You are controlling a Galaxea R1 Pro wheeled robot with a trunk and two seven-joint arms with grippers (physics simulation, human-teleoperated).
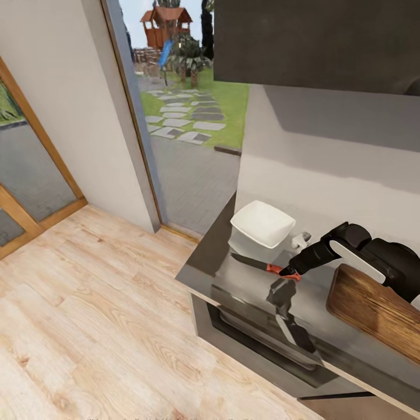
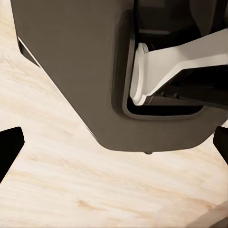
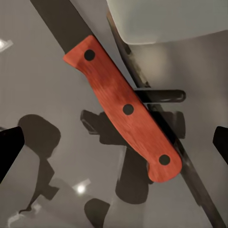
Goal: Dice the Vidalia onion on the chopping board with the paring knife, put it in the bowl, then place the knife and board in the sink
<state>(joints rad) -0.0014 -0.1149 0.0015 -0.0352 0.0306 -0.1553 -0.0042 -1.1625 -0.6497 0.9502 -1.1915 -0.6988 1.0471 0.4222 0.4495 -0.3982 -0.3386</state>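
The knife (image 1: 265, 266) lies flat on the countertop (image 1: 245, 286) near its end edge, just beside the bowl (image 1: 262, 223). The right gripper (image 1: 290, 272) hovers over its handle, released. The board (image 1: 373, 309) lies well apart. The left gripper (image 2: 114, 152) is spread above the floor (image 2: 95, 190).

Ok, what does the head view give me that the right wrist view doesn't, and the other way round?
Head view only: the chopping board beside the right arm, the whole white bowl, and the wooden floor.

Right wrist view only: the paring knife handle close up with its three rivets, lying flat between the open fingers of the right gripper.

Both: the knife, an edge of the bowl, and the glossy grey countertop.
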